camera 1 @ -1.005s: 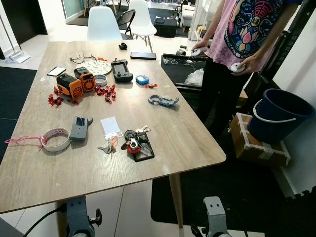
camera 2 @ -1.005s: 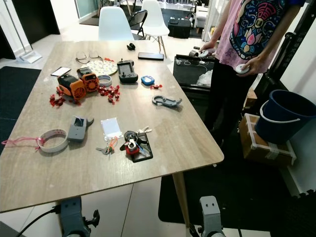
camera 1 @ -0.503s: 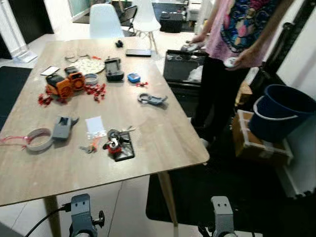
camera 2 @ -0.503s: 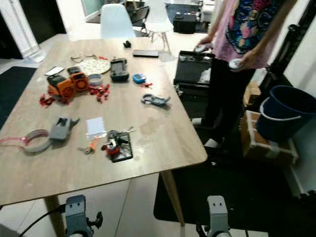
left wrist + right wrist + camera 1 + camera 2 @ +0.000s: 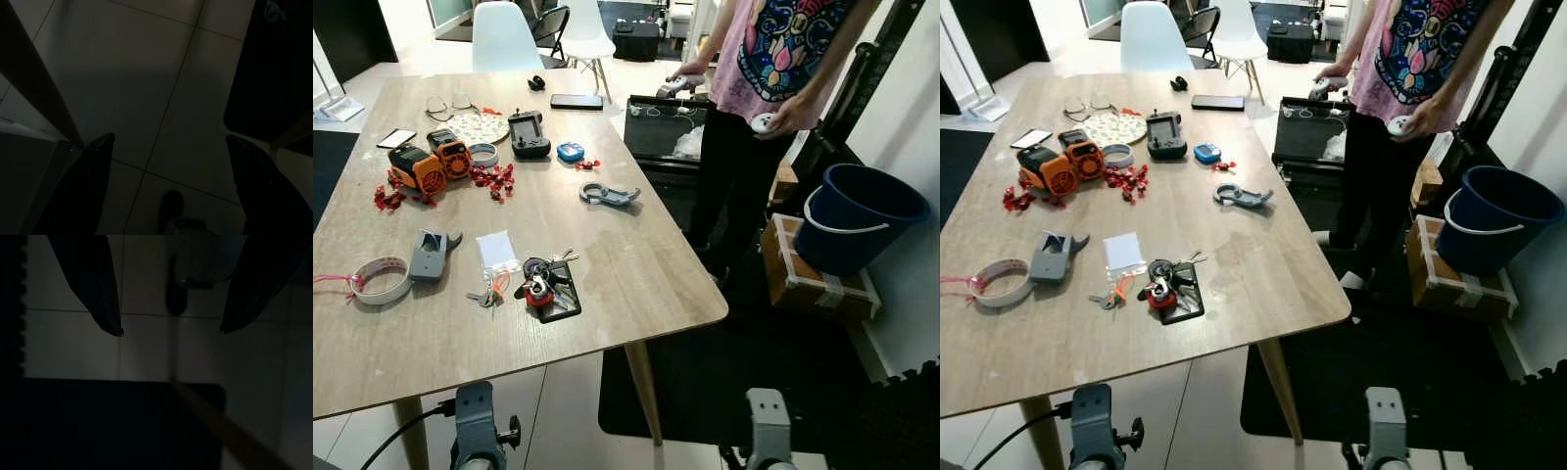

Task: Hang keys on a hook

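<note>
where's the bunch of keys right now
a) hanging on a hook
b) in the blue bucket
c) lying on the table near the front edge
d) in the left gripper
c: the bunch of keys lies flat on the wooden table, beside a white card, with no fingers near it.

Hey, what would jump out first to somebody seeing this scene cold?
The cluttered wooden table: a bunch of keys lies near its front edge, and two orange gadgets with scattered red bits sit toward the far left. To the right stands a person in a pink patterned shirt, with a dark blue bucket on a cardboard box.
</note>
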{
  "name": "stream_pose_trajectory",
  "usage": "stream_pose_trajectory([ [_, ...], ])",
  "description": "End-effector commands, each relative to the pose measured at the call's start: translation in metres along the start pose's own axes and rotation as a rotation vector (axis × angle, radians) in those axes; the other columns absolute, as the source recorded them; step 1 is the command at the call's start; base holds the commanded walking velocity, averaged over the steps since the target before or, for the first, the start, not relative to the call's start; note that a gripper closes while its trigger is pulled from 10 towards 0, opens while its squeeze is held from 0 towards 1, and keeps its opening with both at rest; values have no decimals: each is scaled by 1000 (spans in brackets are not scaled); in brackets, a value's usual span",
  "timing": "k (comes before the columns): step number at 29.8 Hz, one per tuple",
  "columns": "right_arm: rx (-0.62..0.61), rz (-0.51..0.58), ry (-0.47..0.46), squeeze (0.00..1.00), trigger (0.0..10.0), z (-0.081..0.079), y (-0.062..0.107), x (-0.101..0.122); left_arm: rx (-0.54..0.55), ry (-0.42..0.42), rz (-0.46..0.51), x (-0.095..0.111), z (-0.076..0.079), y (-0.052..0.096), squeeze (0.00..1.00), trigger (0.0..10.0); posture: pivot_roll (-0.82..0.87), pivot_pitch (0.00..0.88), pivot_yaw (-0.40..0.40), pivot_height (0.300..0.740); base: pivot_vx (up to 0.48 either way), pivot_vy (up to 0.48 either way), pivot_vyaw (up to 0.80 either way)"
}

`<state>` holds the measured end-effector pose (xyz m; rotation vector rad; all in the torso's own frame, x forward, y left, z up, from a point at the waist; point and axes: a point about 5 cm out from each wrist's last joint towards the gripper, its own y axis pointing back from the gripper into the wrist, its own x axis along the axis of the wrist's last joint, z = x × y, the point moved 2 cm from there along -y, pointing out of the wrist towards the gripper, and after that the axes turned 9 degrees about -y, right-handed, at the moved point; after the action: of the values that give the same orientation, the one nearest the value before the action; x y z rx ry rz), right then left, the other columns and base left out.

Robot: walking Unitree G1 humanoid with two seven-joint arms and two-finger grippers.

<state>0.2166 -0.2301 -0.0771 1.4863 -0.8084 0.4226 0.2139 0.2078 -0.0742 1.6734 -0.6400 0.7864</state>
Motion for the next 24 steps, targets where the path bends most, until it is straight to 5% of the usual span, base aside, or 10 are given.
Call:
stream_pose_trajectory([
  [1,-79,32,-42,0,10000,20,4,4,16,-12,-20,-8,-6,2,0,10000,72,39,-25,740,0,0,0],
  [6,-318,203,-81,0,10000,82,17,49,57,-5,-34,-14,-16,5,0,10000,69,31,-28,740,0,0,0],
  [7,-318,203,-81,0,10000,82,17,49,57,-5,-34,-14,-16,5,0,10000,69,31,-28,740,0,0,0],
  [9,-417,332,-130,0,10000,108,28,81,69,1,-39,-15,-19,5,0,10000,67,30,-27,740,0,0,0],
  [12,-439,573,-191,0,10000,122,43,147,64,2,-42,-15,-18,5,0,10000,57,26,-21,740,0,0,0],
  [13,-439,573,-191,0,10000,122,43,147,64,2,-42,-15,-18,5,0,10000,57,26,-21,740,0,0,0],
  [17,-282,814,-236,0,10000,101,55,225,52,-3,-43,-14,-16,4,0,10000,53,24,-19,740,0,0,0],
  [19,-244,846,-241,0,10000,94,56,237,50,-5,-43,-14,-16,4,0,10000,53,24,-19,740,0,0,0],
  [20,-111,907,-229,0,10000,67,58,266,45,-7,-41,-13,-14,3,0,10000,53,21,-22,740,0,0,0],
  [24,121,935,-159,0,10000,14,56,294,41,-8,-40,-12,-12,3,0,10000,54,21,-27,740,0,0,0],
])
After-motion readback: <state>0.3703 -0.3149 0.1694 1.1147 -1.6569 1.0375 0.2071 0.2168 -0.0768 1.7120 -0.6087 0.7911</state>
